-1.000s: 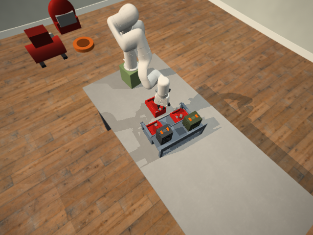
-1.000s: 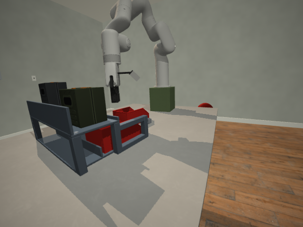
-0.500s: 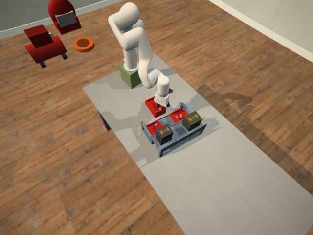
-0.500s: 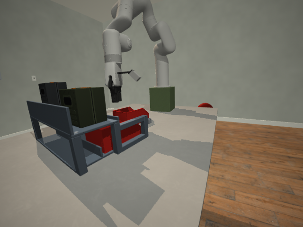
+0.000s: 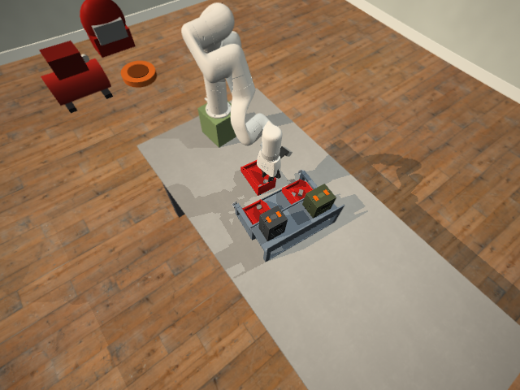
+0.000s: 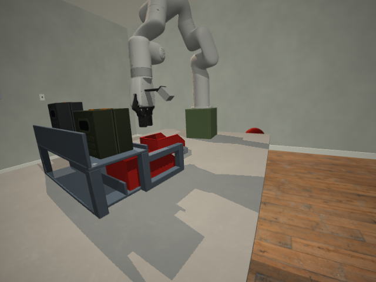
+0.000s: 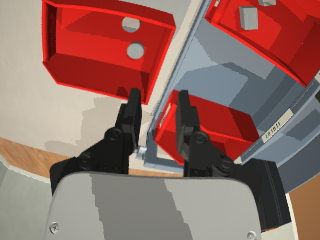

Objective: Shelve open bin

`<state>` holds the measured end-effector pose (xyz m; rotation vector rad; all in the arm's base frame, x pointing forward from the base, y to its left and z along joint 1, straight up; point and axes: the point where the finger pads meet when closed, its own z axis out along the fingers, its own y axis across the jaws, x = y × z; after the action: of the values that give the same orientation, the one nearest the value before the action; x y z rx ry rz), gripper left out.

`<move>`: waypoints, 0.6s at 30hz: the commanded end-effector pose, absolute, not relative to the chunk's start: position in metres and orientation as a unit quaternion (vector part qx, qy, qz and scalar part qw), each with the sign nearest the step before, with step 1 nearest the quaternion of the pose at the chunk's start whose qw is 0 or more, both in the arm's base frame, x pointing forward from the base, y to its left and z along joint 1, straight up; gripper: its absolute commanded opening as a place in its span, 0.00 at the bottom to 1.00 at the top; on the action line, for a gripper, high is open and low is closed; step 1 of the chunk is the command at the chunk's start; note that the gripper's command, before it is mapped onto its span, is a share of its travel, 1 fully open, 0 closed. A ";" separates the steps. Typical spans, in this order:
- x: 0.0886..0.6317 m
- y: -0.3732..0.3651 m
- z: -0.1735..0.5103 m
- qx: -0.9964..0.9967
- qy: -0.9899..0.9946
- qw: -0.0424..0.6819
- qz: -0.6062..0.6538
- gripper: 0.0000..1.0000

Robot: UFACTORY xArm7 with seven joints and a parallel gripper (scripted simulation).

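Note:
The red open bin [image 5: 257, 176] stands on the table just before the grey shelf [image 5: 288, 216]. It also shows in the exterior view [image 6: 160, 140] and in the wrist view [image 7: 103, 47], with two round grey parts [image 7: 134, 39] in it. My gripper [image 5: 269, 179] [image 6: 145, 121] hangs above the bin's end nearest the shelf, clear of it. Its fingers stand partly apart with nothing between them. Two red bins [image 5: 256, 210] [image 5: 295, 191] stand in the shelf's row with a free place [image 5: 275, 201] between them.
A black box [image 5: 273, 223] and a green box [image 5: 318, 200] stand on the shelf's upper board. The arm's green pedestal [image 5: 216, 126] stands at the table's far end. Red furniture and an orange bowl [image 5: 138, 73] are on the floor.

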<state>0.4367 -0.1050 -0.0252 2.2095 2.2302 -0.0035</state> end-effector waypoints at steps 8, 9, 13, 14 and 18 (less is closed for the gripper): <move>0.437 -0.104 -0.024 0.785 0.620 0.004 -0.001 0.33; 0.437 -0.104 -0.024 0.785 0.620 0.004 -0.001 0.33; 0.437 -0.104 -0.024 0.785 0.620 0.004 -0.001 0.33; 0.437 -0.104 -0.024 0.785 0.620 0.004 -0.001 0.33; 0.437 -0.103 -0.024 0.794 0.608 0.004 -0.001 0.33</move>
<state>0.4354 -0.1035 -0.0250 2.4667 1.9410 -0.0041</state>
